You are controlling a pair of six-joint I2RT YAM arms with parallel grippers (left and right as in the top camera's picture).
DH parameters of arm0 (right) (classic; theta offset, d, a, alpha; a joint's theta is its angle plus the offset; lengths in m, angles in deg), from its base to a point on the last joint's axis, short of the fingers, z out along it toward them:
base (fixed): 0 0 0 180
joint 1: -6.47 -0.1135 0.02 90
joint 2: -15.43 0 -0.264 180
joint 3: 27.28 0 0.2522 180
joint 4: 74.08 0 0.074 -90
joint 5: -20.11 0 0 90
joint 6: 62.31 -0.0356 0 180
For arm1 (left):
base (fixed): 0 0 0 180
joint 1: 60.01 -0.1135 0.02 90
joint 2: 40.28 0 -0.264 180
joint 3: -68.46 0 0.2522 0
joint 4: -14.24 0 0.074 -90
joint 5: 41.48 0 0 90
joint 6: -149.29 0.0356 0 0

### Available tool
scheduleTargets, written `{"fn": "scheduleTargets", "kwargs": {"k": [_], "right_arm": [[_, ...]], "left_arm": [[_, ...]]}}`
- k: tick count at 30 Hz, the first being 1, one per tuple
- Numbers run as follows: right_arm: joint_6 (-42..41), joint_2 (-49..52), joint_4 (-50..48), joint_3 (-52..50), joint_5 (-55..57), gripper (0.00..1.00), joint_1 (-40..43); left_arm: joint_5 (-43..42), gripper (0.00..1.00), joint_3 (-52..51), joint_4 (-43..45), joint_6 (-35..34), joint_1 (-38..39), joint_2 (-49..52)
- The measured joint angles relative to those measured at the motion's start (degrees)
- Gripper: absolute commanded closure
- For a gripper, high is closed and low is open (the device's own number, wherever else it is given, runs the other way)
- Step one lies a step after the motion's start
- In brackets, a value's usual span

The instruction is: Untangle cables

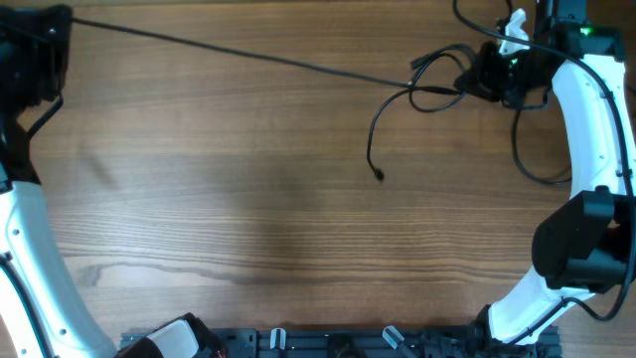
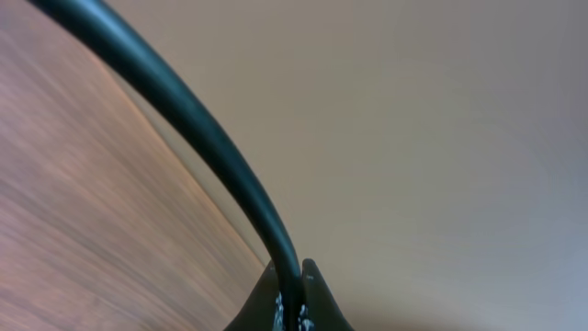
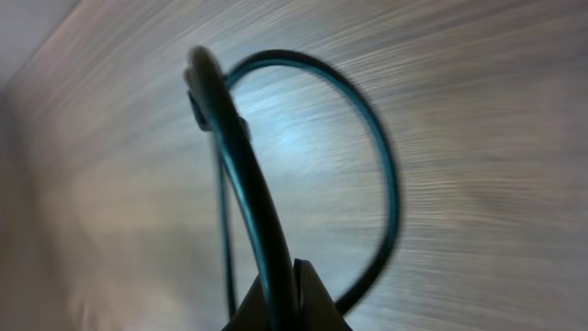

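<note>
Firmly, left tool (image 2: 292,308) pinched shut on a strand of the cables (image 1: 248,54), right tool (image 3: 285,308) likewise clamped on a strand

Wood-grain table (image 1: 248,199), beige wall (image 2: 441,138)

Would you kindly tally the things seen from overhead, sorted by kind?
robot arms: 2, the left arm and the right arm
wooden table: 1
bunch of black cables: 1, its strands too tangled to count apart
Total: 4
</note>
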Motion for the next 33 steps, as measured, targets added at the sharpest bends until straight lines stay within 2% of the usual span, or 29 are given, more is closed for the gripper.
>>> {"fn": "scheduleTargets", "kwargs": {"k": [2, 3, 4, 7, 11, 16, 18, 22, 25, 28, 33], "right_arm": [[7.0, 0.0, 1.6, -0.5, -4.9, 0.92, -0.9], [9.4, 0.1, 1.9, -0.7, -6.2, 0.82, -2.0], [11.4, 0.1, 2.0, -0.9, -6.8, 0.67, -3.3], [13.9, 0.4, 1.4, -0.9, -6.9, 0.41, -9.5], [11.0, 0.4, -0.3, -0.9, -0.7, 0.38, -17.6], [8.7, 0.4, -2.0, -1.0, 2.3, 0.29, -18.6], [8.4, 0.4, -2.5, -1.0, 2.3, 0.29, -18.9], [5.7, 0.4, -4.2, -1.0, 3.9, 0.36, -21.2], [3.7, 0.4, -5.5, -1.1, 6.4, 0.41, -23.3], [-0.2, 0.4, -5.8, -2.1, 12.2, 0.44, -27.3], [-4.9, 0.5, -5.6, -2.1, 17.4, 0.44, -29.1]], "left_arm": [[3.0, 0.96, 0.2, -1.9, 0.0, -0.7, 0.0], [4.6, 0.96, 0.2, -2.8, 0.1, -0.9, 0.0], [6.0, 0.96, 0.3, -3.9, 0.3, -0.8, 0.0], [8.7, 0.96, 0.4, -6.0, 1.9, 1.4, 0.0], [9.3, 0.96, 0.4, -6.1, 3.6, 5.1, 0.0], [10.1, 0.96, 0.4, -5.2, 3.9, 6.2, 0.0], [10.1, 0.96, 0.4, -3.5, 3.9, 6.9, 0.0], [9.8, 0.96, 0.6, -1.5, 4.0, 8.2, -0.1], [10.6, 0.96, 0.9, -8.0, 4.1, 9.6, -0.1], [16.8, 0.96, 1.0, -17.9, 4.3, 12.3, 0.8], [22.2, 0.96, 1.0, -21.9, 7.0, 12.5, 6.2]]}}
